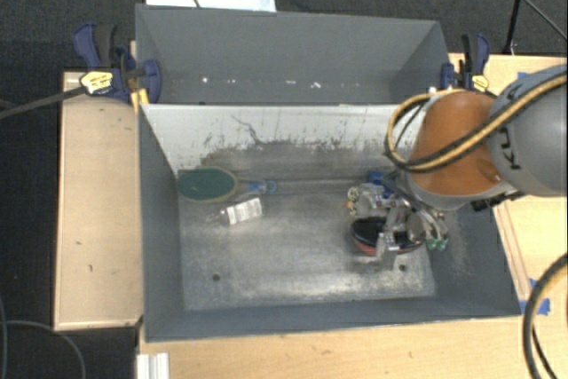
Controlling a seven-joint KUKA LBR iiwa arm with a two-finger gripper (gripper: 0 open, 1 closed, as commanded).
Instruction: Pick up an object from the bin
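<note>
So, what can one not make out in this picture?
1. The dark round thing at the right of the bin, camera view: partly covered by the gripper, its kind unclear.
2. The small pale thing beside the green disc, camera view: too small to identify.

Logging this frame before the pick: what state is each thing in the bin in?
Green disc: flat on the bin floor, left rear, blue handle pointing right.
Pale bottle: on its side, just in front of the disc.
Black-red round thing: on the floor at right, partly under the gripper.
Gripper: lowered, over that round thing.
</note>
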